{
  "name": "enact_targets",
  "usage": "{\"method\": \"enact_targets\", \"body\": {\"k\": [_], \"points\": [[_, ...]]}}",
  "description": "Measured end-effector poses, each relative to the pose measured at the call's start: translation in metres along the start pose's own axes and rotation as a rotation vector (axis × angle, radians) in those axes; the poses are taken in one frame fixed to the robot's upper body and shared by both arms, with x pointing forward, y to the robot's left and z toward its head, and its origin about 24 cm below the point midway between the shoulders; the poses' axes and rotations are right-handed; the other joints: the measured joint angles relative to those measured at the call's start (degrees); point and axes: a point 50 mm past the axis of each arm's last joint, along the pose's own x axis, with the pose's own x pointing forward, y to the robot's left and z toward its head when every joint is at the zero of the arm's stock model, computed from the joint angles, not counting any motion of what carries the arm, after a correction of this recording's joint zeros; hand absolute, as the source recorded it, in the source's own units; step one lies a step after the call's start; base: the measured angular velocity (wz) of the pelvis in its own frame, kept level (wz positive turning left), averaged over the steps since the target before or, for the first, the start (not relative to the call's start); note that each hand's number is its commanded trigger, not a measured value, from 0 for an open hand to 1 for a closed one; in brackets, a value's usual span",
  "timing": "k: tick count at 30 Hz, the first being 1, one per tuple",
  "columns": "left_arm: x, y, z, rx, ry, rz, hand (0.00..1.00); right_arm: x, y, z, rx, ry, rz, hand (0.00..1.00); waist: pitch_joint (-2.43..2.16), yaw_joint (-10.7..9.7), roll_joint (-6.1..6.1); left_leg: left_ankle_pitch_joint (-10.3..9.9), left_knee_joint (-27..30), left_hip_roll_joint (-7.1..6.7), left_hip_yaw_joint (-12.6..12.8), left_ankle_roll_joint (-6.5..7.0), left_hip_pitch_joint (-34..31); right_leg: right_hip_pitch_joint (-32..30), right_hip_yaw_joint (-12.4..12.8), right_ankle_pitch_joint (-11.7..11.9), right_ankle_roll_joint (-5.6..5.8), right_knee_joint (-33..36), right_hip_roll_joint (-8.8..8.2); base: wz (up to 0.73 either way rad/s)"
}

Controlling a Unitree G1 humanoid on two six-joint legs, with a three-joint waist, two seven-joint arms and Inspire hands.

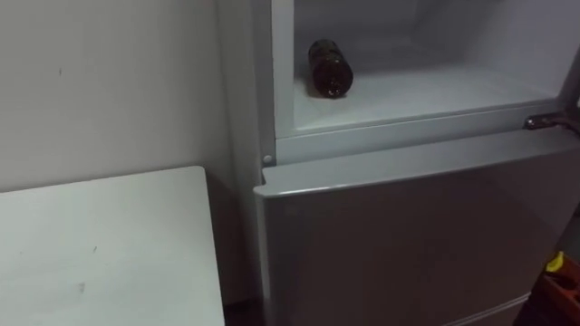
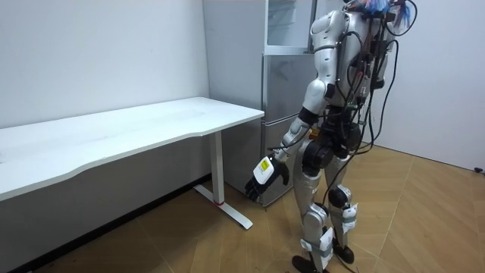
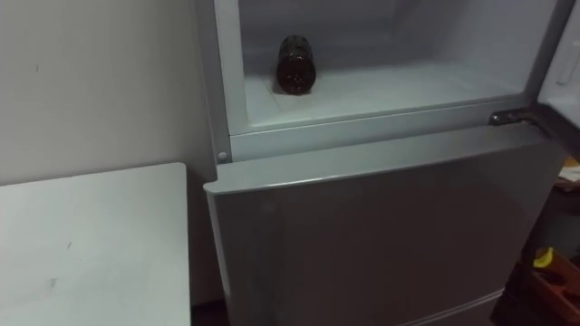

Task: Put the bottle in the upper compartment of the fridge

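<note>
A dark brown bottle lies on its side on the white floor of the upper fridge compartment, at its left, with its end towards me. The compartment stands open. No hand touches the bottle. In the room view I stand right before the fridge, facing it. My left hand hangs low at my side with relaxed fingers and holds nothing.
The grey lower fridge door is closed below the open compartment. A metal hinge juts out at its upper right corner. A white table stands against the wall to the fridge's left. Something yellow lies low at the right.
</note>
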Motion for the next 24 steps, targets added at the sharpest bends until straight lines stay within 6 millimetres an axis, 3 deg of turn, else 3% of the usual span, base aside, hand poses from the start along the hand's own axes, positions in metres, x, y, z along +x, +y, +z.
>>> {"method": "enact_targets", "body": {"k": [8, 18, 24], "points": [[-0.001, -0.004, -0.009, 0.008, 0.038, -0.009, 0.00, -0.012, 0.027, 0.019, -0.085, -0.194, 0.133, 0.00, 0.16, 0.3, -0.15, 0.1, 0.1, 0.07, -0.1, 0.02, 0.6, 0.8, -0.3, 0.0, -0.01, -0.3, 0.02, 0.00], [-0.001, -0.004, -0.008, 0.026, 0.030, -0.009, 0.00, -0.016, 0.029, 0.022, -0.108, -0.237, 0.141, 0.00, 0.16, 0.4, -0.14, 0.2, 0.0, -0.05, -0.2, 0.06, 0.5, 0.4, -0.2, 0.0, 0.00, -0.3, 0.00, 0.00], [0.000, -0.005, -0.003, 0.033, 0.018, -0.009, 0.00, -0.020, 0.031, 0.011, -0.127, -0.195, 0.163, 0.00, 0.07, 0.5, -0.59, 0.2, 0.0, -0.05, -0.2, 0.06, 0.3, 0.2, -0.2, 0.0, -0.01, -0.2, 0.00, 0.00]]}}
